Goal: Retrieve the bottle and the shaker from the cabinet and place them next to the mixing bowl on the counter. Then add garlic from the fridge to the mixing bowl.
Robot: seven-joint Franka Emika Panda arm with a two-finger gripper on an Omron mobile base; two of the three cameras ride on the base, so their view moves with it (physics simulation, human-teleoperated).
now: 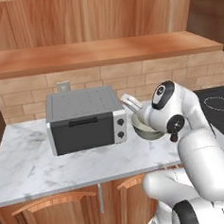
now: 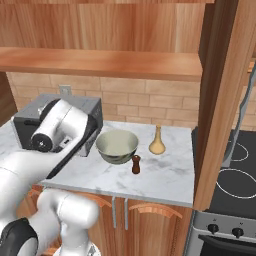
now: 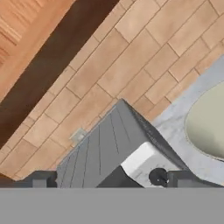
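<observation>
Mixing bowl (image 2: 117, 146): on marble tabletop (image 2: 165, 175), just right of the toaster oven (image 1: 83, 119)
Bottle (image 2: 157, 141): tan, upright on tabletop, near the bowl's right side; apart from it
Shaker (image 2: 136, 164): dark, upright, just in front of the bowl
Fingers (image 3: 41, 179): spread wide; nothing between them; hanging by the oven's right front corner

Toaster oven (image 1: 83, 119) front and knobs: blank, no brand, no numbers to read.
Bottle (image 2: 157, 142): plain tan, no label.
Shaker (image 2: 136, 164): dark, unmarked.
Mixing bowl (image 2: 117, 146): bare, no stamp.
Stove knobs (image 2: 224, 230): no readable markings, too small to tell.
Wall outlet (image 1: 63, 87): no lettering.
Overall: nothing legible anywhere.
</observation>
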